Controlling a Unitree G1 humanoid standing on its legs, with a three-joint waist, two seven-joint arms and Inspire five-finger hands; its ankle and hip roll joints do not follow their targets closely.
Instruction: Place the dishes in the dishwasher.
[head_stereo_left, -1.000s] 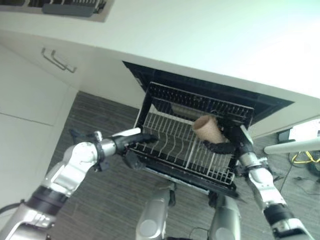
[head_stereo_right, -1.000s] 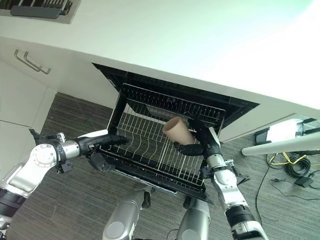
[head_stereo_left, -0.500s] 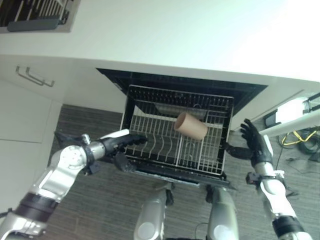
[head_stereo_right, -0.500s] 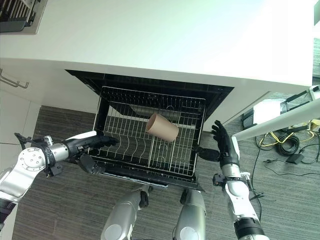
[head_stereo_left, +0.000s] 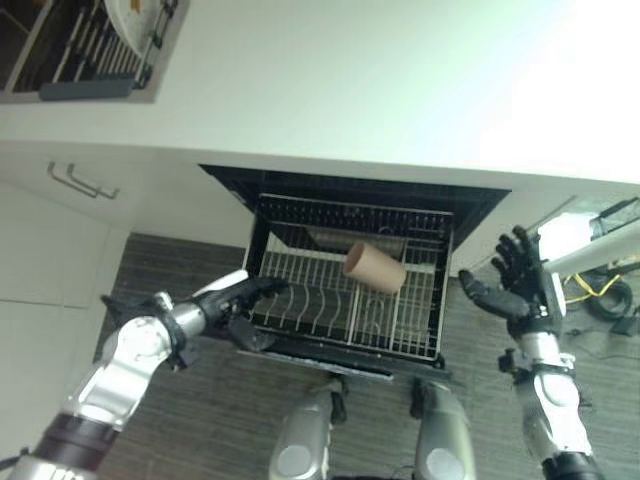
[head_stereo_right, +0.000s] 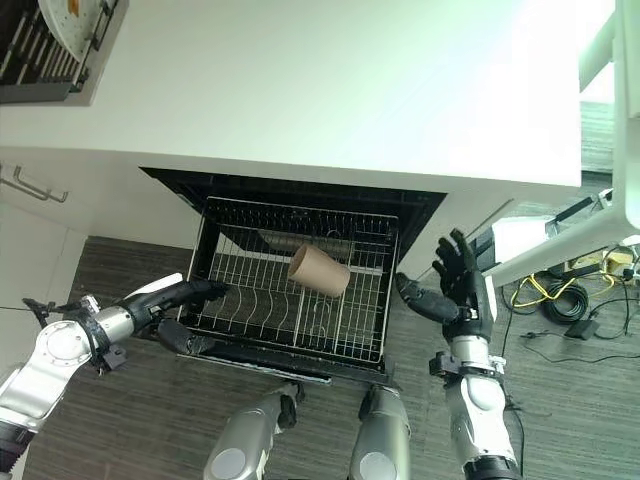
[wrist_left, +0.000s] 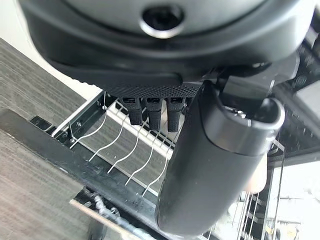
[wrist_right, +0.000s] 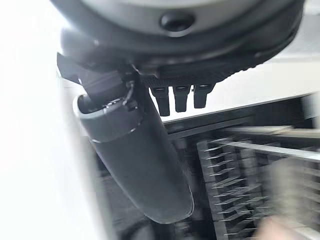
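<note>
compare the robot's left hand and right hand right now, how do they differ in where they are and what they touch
The left hand reaches low to the pulled-out dishwasher rack's left front edge, fingers straight and hovering above its wires. The right hand is raised beside the rack's right side, fingers spread, touching nothing. The left points into the rack; the right points forward and slightly down, apart from it. Both are open, and neither holds the brown cup lying on its side in the rack.

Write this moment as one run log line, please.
cup: lying in rack | left hand: open, at rack's front-left edge | right hand: open, right of rack
</note>
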